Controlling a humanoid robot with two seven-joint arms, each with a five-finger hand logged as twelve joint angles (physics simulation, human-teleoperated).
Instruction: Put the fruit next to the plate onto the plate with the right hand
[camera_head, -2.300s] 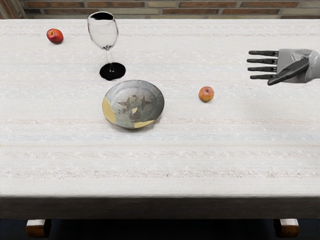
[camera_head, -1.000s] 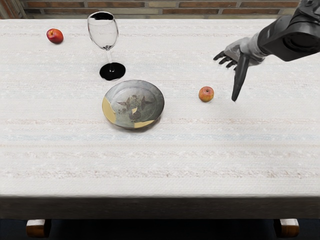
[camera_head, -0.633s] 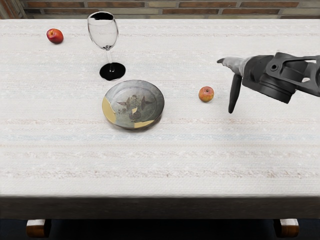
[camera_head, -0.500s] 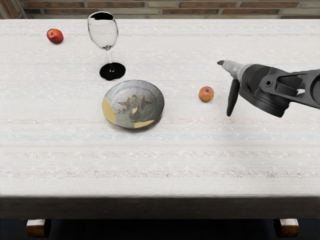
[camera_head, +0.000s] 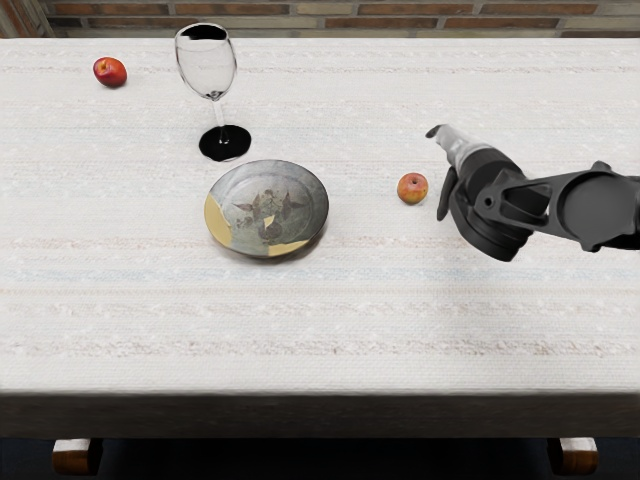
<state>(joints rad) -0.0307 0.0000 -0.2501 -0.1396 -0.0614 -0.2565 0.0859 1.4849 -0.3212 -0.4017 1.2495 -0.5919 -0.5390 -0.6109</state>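
Note:
A small orange-red fruit (camera_head: 412, 188) lies on the table a short way right of the grey plate (camera_head: 267, 208), which has a yellow patch on its left rim. My right hand (camera_head: 442, 172) comes in from the right edge and hovers just right of the fruit, apart from it. Its fingers (camera_head: 443, 197) are spread and hold nothing. The wrist and forearm hide most of the palm. The left arm does not show.
A tall wine glass (camera_head: 208, 80) with a dark foot stands just behind the plate. A second red fruit (camera_head: 110, 71) lies at the far left back corner. A brick wall runs behind the table's far edge.
My right hand swung down from the back right and closed in on the fruit's right side, with the forearm dropping lower. The fruit and plate have not moved.

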